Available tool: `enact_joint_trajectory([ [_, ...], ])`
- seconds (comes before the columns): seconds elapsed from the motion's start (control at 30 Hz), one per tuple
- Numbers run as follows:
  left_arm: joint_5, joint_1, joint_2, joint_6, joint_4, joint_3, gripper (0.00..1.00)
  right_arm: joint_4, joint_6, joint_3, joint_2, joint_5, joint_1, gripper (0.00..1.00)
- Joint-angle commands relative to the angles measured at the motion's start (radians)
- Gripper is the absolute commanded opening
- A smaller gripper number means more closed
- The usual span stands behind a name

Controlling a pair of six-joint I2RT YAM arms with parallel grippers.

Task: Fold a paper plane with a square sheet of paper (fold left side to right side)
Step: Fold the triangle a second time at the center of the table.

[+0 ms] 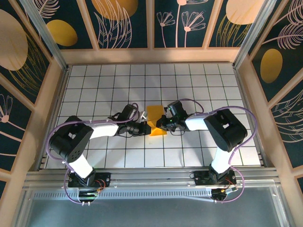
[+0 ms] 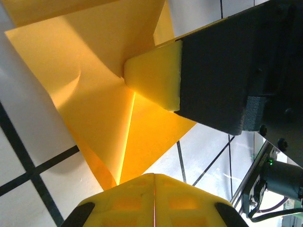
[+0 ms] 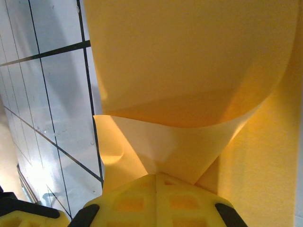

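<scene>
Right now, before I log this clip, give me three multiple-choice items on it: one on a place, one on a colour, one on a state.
1. Where does the paper lie on the table?
A. by the far edge
B. mid-table, between the left gripper and the right gripper
C. at the right edge

2. What colour is the paper?
A. orange-yellow
B. white
C. blue

3. How is the right gripper?
A. open above the paper
B. shut, holding nothing
C. shut on the paper

Key:
1 B: the top view shows the sheet in the middle of the grid, with an arm tip at either side.
2 A: every view shows it orange-yellow.
3 C: its wrist view shows the curled sheet running in between its closed fingers.
</scene>
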Motion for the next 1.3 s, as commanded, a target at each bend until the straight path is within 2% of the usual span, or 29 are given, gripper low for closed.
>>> enact_joint_trajectory([
  [0.0, 0.031, -0.004, 0.018, -0.005, 0.04, 0.034, 0.07, -0.055, -0.007, -0.01, 0.007, 0.031, 0.016, 0.0],
  [0.33, 0.028, -0.005, 0.087, 0.014, 0.025, 0.045, 0.07, -0.06, -0.012, -0.009, 0.012, 0.032, 0.016, 0.0],
  [1.27, -0.031, -0.006, 0.109, 0.044, -0.015, 0.008, 0.06, -0.08, -0.022, 0.008, 0.016, 0.034, 0.016, 0.0],
])
